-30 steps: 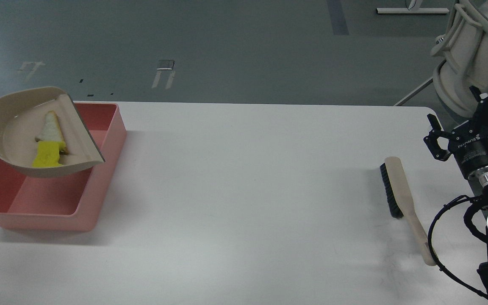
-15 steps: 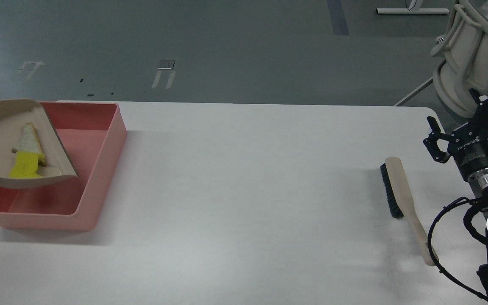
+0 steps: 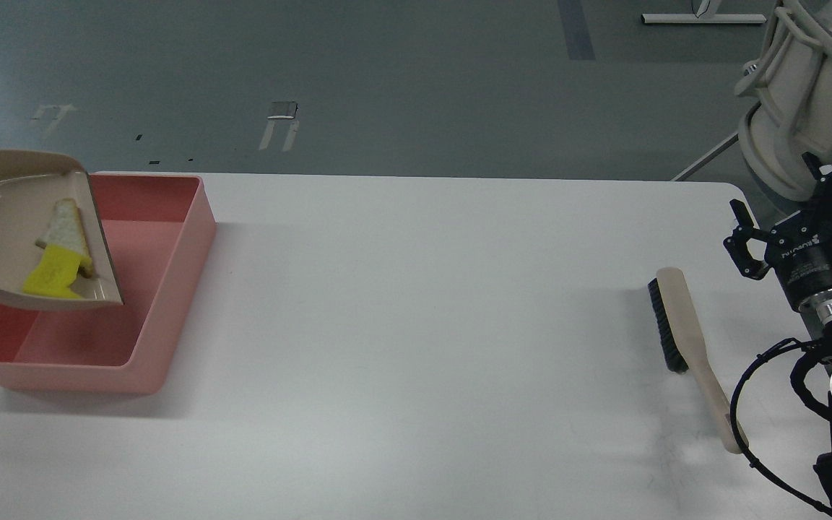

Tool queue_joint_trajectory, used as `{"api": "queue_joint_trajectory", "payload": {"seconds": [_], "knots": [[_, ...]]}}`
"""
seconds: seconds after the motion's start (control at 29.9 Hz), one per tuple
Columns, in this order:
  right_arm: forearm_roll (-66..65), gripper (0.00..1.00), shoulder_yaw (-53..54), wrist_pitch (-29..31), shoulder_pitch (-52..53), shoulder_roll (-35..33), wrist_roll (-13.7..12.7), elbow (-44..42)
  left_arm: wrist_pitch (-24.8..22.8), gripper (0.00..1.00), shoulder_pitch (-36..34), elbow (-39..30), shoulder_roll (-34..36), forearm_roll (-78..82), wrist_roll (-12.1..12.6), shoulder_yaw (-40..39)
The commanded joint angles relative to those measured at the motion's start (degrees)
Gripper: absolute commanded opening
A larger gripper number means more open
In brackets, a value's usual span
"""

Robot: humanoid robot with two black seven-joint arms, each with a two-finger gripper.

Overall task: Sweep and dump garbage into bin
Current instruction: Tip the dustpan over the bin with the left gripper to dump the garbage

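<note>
A beige plastic dustpan (image 3: pixel 4 231) hangs tilted above the left part of a large shallow salmon-pink rectangular plastic tub (image 3: pixel 170 318) that sits at the left end of a white table (image 3: pixel 416 325); inside the pan, against its lip, lie a thin off-white wedge-shaped slice (image 3: pixel 63 227) and, touching it below, a bright yellow spongy chunk (image 3: pixel 53 272). Far across the table on the right, a beige-handled brush with black bristles (image 3: pixel 687 339) lies flat, and just beyond it the black two-finger right gripper (image 3: pixel 741 235) hovers apart from the handle, its fingers spread and holding nothing
</note>
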Motion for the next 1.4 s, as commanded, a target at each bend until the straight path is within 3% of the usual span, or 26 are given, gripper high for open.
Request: {"api": "queue_joint_trajectory", "payload": {"seconds": [0.0,0.6,0.84,1.04,1.2,1.37], "knots": [[0.0,1.00,0.0,0.0,-0.1,0.0,0.0,0.0,0.0,0.03,-0.3,-0.1,3.0,2.9,0.0,0.1],[0.0,1.00,0.0,0.0,-0.3,0.3,-0.1,0.0,-0.2,0.03,-1.0,-0.2,11.2,5.7,0.0,0.7],[0.0,1.00,0.0,0.0,-1.2,0.3,-0.1,0.2,-4.8,0.03,-11.6,-0.3,12.2,1.5,0.1,0.3],[0.0,1.00,0.1,0.0,-2.0,0.1,0.0,0.2,-4.8,0.03,-18.0,-4.7,12.1,-3.4,3.7,1.1],[0.0,1.00,0.4,0.0,-1.8,0.4,0.0,0.6,-4.8,0.03,-18.3,-9.4,10.7,-7.8,4.3,1.2],[0.0,1.00,0.5,0.0,0.6,0.4,-0.1,1.0,-4.8,0.03,-18.8,-16.6,4.7,-10.4,5.3,1.3]]}}
